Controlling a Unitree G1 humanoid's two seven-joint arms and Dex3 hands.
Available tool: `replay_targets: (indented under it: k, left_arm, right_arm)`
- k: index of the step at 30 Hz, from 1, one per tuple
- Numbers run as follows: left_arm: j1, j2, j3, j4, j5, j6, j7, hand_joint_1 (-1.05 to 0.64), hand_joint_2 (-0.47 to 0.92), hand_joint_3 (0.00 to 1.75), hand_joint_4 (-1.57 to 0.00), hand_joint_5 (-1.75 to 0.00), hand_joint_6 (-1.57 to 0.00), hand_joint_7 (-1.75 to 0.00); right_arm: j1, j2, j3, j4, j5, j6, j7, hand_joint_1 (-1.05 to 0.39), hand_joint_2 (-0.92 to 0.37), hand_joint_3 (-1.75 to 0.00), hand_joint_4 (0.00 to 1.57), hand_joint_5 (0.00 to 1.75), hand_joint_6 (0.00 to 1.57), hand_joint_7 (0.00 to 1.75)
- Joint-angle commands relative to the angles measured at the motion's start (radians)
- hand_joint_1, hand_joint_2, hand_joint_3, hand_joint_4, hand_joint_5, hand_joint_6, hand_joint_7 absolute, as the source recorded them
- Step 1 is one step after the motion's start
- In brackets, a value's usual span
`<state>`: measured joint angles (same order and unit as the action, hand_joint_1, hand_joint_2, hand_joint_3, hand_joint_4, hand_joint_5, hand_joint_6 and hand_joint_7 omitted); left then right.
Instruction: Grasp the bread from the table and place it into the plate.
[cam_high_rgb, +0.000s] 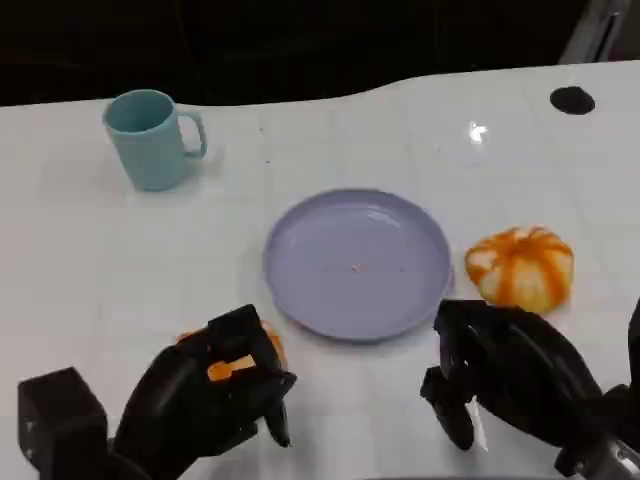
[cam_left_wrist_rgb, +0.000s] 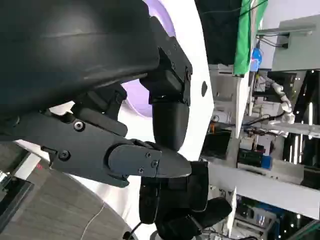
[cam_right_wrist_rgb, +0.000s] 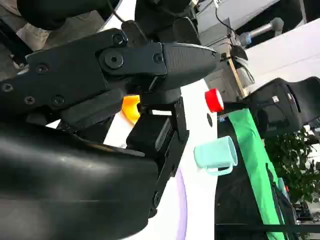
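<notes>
White table (cam_high_rgb: 80, 260), lavender plate (cam_high_rgb: 300, 290), teal mug (cam_high_rgb: 150, 140), dark background

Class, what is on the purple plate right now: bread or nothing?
No bread. The plate shows bare purple surface; the bread sits on the table beside it.

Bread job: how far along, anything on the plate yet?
Nothing done yet: the purple plate is bare. The bread sits on the table right of it, untouched. The right hand hovers just short of it. The left hand covers an orange object. Grasp and placing remain.
</notes>
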<state>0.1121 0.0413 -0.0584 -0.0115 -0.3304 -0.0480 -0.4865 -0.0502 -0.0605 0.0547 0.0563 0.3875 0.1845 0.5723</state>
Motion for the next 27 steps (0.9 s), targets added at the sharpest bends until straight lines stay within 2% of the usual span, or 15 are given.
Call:
replay_targets:
  k: [1,14,20,25,27]
  left_arm:
    - [0.009,0.013,-0.001,-0.007,0.017,-0.014,0.001,-0.56,0.92,0.28,-0.84,-1.75,-0.62,-1.75]
    - [0.025,0.012,-0.009,-0.050,0.020,0.030,0.020,-0.56,0.92,0.27,-0.84,-1.75,-0.63,-1.75]
    - [0.026,0.013,-0.007,-0.045,0.015,-0.003,-0.004,-0.57,0.92,0.29,-0.81,-1.75,-0.60,-1.74]
    - [0.021,0.036,-0.011,-0.059,0.069,-0.082,0.000,-0.62,0.92,0.24,-0.59,-1.74,-0.55,-1.48]
    - [0.014,0.063,-0.015,-0.062,0.158,-0.164,0.020,-0.65,0.92,0.25,-0.53,-1.60,-0.51,-1.25]
  right_arm:
    - [0.001,-0.006,-0.010,-0.015,0.017,0.018,0.003,-0.92,-0.92,-0.37,1.30,1.60,1.12,1.52]
    - [0.005,-0.007,-0.006,-0.026,0.004,0.022,-0.005,-0.93,-0.92,-0.39,1.30,1.60,1.12,1.52]
    - [0.008,-0.008,-0.005,-0.038,0.004,0.030,-0.008,-0.93,-0.92,-0.39,1.29,1.60,1.11,1.53]
    - [0.009,-0.007,-0.007,-0.042,0.008,0.038,-0.008,-0.94,-0.92,-0.38,1.30,1.60,1.11,1.53]
    - [0.009,-0.004,-0.009,-0.041,0.012,0.039,-0.007,-0.93,-0.92,-0.37,1.30,1.60,1.11,1.53]
